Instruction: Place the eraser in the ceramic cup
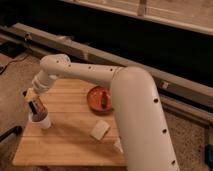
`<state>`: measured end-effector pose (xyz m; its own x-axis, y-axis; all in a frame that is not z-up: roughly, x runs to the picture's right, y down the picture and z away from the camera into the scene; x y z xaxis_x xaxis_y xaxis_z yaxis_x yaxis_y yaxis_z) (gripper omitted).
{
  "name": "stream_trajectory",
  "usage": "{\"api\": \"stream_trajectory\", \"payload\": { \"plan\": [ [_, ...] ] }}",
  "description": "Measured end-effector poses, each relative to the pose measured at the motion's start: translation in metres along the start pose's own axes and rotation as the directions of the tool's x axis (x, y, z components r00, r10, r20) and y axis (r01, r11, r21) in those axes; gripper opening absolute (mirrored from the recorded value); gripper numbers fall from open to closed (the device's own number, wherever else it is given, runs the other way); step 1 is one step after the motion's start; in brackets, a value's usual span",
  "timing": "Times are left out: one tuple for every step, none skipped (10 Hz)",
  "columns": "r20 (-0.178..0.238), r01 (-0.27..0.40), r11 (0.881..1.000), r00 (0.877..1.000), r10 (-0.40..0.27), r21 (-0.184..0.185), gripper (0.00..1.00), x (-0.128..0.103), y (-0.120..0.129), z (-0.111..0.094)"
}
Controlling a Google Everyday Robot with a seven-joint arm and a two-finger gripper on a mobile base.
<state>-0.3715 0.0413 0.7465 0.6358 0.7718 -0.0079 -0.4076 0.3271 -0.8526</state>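
The white ceramic cup [41,121] stands at the left edge of the wooden table [65,145]. My gripper [34,103] hangs directly above the cup, at the end of the white arm that reaches in from the lower right. It is shut on the eraser [37,107], a dark bar with a reddish stripe held upright. The eraser's lower end is at the cup's mouth, just inside the rim or touching it.
A round orange bowl [100,98] with something dark in it sits mid-table. A pale tan block [100,130] lies in front of the bowl. A white object [118,145] peeks out beside my arm. A dark rail and wall run behind the table.
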Motion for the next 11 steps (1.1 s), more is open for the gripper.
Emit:
{"api": "stream_trajectory", "payload": {
  "plan": [
    [0.006,0.003,1.000,1.000,-0.003,0.001,0.00,0.0007,0.0007,-0.0015],
    [0.011,0.004,1.000,1.000,-0.004,0.002,0.00,0.0016,0.0005,-0.0028],
    [0.015,0.009,1.000,1.000,-0.009,0.005,0.03,0.0024,0.0008,-0.0041],
    [0.017,0.014,1.000,1.000,-0.014,0.007,0.09,0.0025,0.0021,-0.0044],
    [0.017,0.015,1.000,1.000,-0.015,0.008,0.18,0.0027,0.0038,-0.0038],
    [0.017,0.017,1.000,1.000,-0.017,0.009,0.29,0.0034,0.0054,-0.0036],
    [0.016,0.016,1.000,1.000,-0.017,0.008,0.39,0.0048,0.0060,-0.0033],
    [0.015,0.017,1.000,1.000,-0.017,0.008,0.49,0.0062,0.0067,-0.0035],
    [0.015,0.016,1.000,1.000,-0.016,0.010,0.59,0.0078,0.0068,-0.0032],
    [0.014,0.016,1.000,1.000,-0.016,0.012,0.71,0.0086,0.0077,-0.0025],
    [0.014,0.016,1.000,1.000,-0.017,0.013,0.78,0.0089,0.0081,-0.0019]
  ]
}}
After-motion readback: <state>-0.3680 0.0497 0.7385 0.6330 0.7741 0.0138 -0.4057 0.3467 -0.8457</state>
